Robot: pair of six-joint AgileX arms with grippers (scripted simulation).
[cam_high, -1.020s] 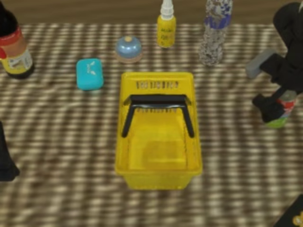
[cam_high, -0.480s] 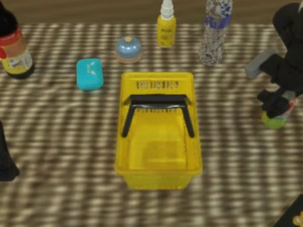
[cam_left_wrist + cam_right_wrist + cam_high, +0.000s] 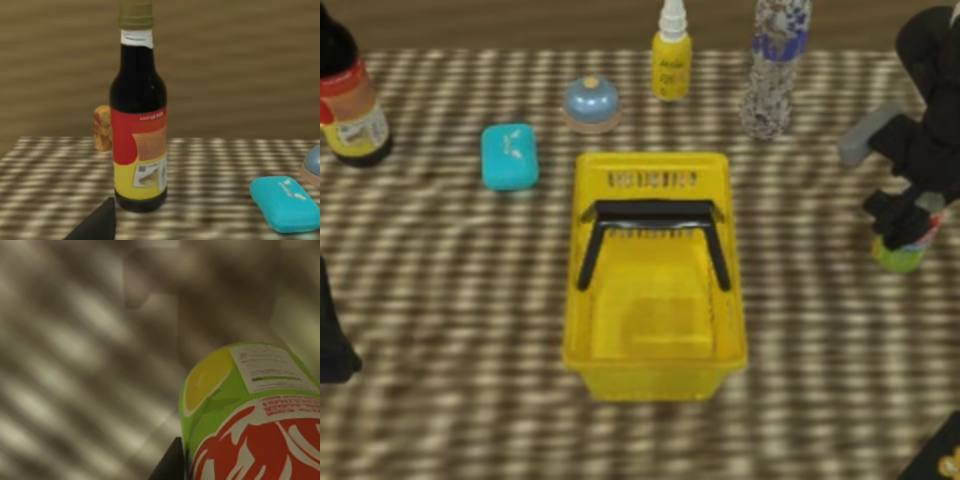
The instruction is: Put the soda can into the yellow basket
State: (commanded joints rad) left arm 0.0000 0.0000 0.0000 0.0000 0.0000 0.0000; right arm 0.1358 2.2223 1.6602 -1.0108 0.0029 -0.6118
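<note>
The soda can [image 3: 904, 256] stands upright on the table near the right edge, its lime-green base showing below my right gripper [image 3: 906, 226]. That gripper comes down over the can from above and is shut on its sides. In the right wrist view the can [image 3: 250, 415] fills the lower corner, red and green, with one dark finger [image 3: 170, 467] pressed against its side. The yellow basket [image 3: 582, 372] sits in the middle of the table, its black handle [image 3: 654, 212] lying across the opening, well to the left of the can. My left gripper [image 3: 332, 345] is parked at the left edge, open.
A dark sauce bottle [image 3: 348, 95] stands at the back left, a teal box [image 3: 510, 157] and a blue bell [image 3: 592, 102] behind the basket. A yellow white-capped bottle [image 3: 671, 52] and a clear bottle [image 3: 775, 70] stand at the back. A dark object [image 3: 940, 458] sits at the front right corner.
One second ago the right gripper's fingers stood wider round the can; they have closed in on it. Over the last half second nothing has moved.
</note>
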